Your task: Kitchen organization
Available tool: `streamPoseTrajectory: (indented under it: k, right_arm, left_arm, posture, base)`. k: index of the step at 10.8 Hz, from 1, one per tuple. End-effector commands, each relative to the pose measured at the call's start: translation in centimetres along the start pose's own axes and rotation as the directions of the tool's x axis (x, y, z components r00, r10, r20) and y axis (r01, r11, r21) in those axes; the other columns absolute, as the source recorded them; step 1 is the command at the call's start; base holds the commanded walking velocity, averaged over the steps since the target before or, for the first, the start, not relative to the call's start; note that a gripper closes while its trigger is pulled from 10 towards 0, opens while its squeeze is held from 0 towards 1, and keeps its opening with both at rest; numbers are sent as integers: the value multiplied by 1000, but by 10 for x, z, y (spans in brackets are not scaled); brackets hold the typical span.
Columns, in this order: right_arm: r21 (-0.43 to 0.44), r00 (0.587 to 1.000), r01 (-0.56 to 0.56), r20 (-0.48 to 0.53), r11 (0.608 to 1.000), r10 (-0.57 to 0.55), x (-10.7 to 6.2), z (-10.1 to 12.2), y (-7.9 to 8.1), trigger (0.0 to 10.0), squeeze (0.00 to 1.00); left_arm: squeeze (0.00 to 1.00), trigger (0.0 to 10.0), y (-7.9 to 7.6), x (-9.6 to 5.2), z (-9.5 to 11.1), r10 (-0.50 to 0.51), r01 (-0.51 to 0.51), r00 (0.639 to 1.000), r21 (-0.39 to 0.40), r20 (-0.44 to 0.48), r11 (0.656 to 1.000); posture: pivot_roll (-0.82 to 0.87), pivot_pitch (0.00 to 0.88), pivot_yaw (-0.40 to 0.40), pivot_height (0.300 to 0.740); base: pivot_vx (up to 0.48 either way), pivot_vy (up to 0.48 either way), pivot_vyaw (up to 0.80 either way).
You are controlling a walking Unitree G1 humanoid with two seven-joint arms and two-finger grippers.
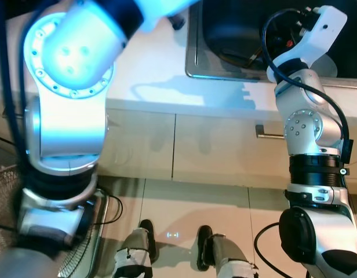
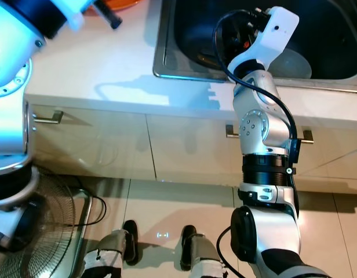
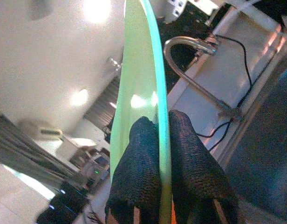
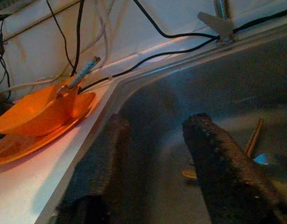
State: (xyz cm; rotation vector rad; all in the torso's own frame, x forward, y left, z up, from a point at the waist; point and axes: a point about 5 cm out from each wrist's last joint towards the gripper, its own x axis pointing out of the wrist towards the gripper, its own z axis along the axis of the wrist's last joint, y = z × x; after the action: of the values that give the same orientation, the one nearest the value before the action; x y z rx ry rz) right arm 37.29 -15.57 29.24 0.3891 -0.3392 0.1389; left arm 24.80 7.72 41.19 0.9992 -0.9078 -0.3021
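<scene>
A light green plate (image 3: 139, 84) is held edge-on, upright, and my left gripper (image 3: 160, 120) is shut on its rim, raised high above the counter near the faucet (image 3: 190, 44). My right gripper (image 4: 158, 119) is open with nothing between its fingers, and it reaches over the steel sink (image 2: 167, 63). An orange bowl sits on an orange plate on the white counter just beside the sink's corner, with a utensil lying on them. In the sink basin lie chopsticks (image 4: 254, 135) and a pale round dish (image 2: 294, 62).
Black cables run along the wall behind the sink. Below the counter (image 2: 91, 63) are cream cabinet doors with bar handles (image 2: 48, 119). A wire fan guard (image 2: 45, 231) and its cord sit on the floor at my left, close to my feet (image 2: 129, 234).
</scene>
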Motion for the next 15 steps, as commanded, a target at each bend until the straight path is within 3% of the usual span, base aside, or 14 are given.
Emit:
streamPoseTrajectory:
  k: [1,2,3,4,5,6,7,8,11,12,13,15]
  right_arm:
    - [45,1000,1,28,999,-2,0,7,-2,10000,1000]
    - [100,999,-12,34,995,9,0,9,-1,10000,1000]
    - [213,998,-62,40,975,55,0,12,4,10000,1000]
    - [233,996,-79,46,969,71,0,13,6,10000,1000]
    - [298,992,-123,51,947,113,-1,14,11,10000,1000]
    - [341,989,-150,55,928,139,-2,15,14,10000,1000]
    - [431,980,-199,64,880,190,-4,15,21,10000,1000]
    - [454,973,-227,75,861,217,-7,17,24,10000,1000]
    - [473,976,-213,65,855,208,-8,16,22,10000,1000]
    - [480,976,-210,56,851,210,-9,16,23,10000,702]
    - [489,976,-210,54,847,210,-9,16,23,10000,0]
    - [524,971,-229,62,820,232,-10,18,26,10000,0]
  left_arm:
    - [0,10000,-2,0,15,-25,18,998,108,56,994]
    - [0,10000,-8,2,15,-70,62,997,175,37,983]
    - [0,10000,-19,3,13,-108,103,994,239,8,965]
    - [0,10000,-20,3,11,-106,104,994,231,-4,967]
    - [0,10000,-88,7,-58,-150,176,980,215,-135,961]
    - [0,10000,-98,4,-70,-156,192,974,222,-167,956]
    - [0,10000,-99,2,-78,-157,205,966,241,-203,949]
    - [0,10000,-101,-4,-90,-164,232,952,261,-256,937]
    - [0,10000,-100,-6,-100,-136,207,962,306,-239,929]
    - [0,10000,-99,-7,-101,-137,211,961,321,-239,923]
    - [0,10000,-100,-8,-103,-138,214,961,328,-241,920]
    - [0,10000,-101,-8,-107,-142,222,959,342,-244,913]
  posture:
    - [186,277,-44,740]
    - [184,278,-42,740]
    - [181,279,-40,740]
    - [179,279,-40,740]
    - [176,283,-41,740]
    - [175,283,-41,740]
    - [173,286,-41,740]
    - [171,289,-40,740]
    - [173,290,-41,740]
    - [175,288,-43,740]
    - [173,288,-42,740]
    - [170,287,-39,740]
  base:
    - [0,0,0]
    - [0,0,0]
    - [0,0,0]
    - [0,0,0]
    - [0,0,0]
    - [0,0,0]
    - [0,0,0]
    - [0,0,0]
    - [0,0,0]
    - [0,0,0]
    - [0,0,0]
    - [0,0,0]
